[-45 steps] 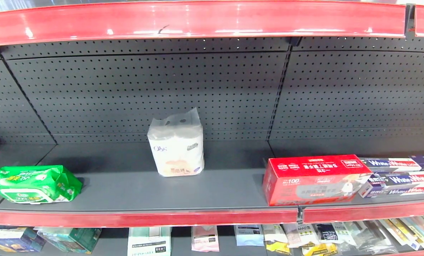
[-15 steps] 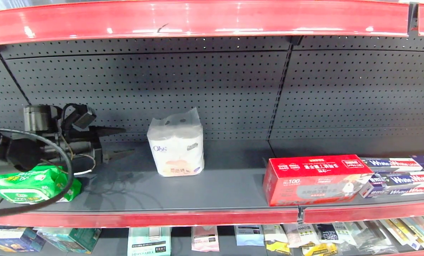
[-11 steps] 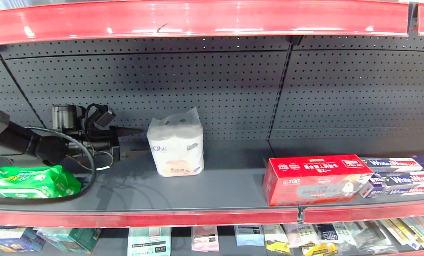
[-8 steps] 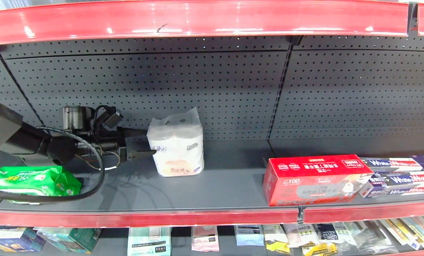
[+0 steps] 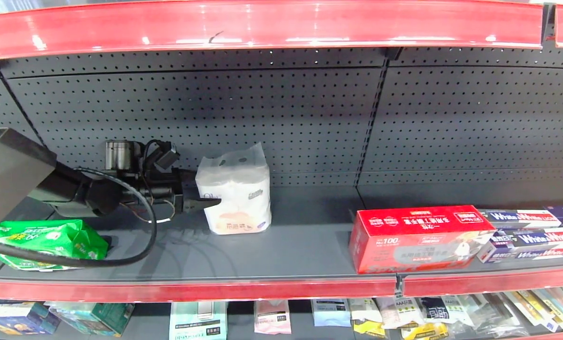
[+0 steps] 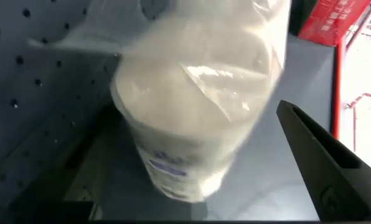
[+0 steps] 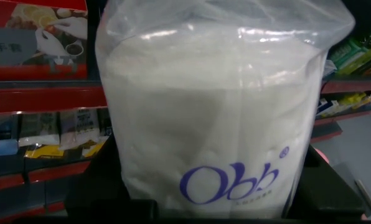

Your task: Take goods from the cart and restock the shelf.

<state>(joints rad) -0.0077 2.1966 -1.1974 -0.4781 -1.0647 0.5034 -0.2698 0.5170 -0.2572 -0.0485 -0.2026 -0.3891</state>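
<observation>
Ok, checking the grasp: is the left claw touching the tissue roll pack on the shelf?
Cannot tell: the left wrist view shows a gap between pack and one finger; the other is hidden.

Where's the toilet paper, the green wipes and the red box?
toilet paper pack [image 5: 241,198], head view, front of wrapper.
green wipes pack [image 5: 50,236], head view, top face.
red box [image 5: 415,248], head view, front face.

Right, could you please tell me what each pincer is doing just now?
Left pincer: open, straddling the white plastic-wrapped toilet-roll pack on the grey shelf.
Right pincer: closed on a second white plastic-wrapped toilet-roll pack.
</observation>
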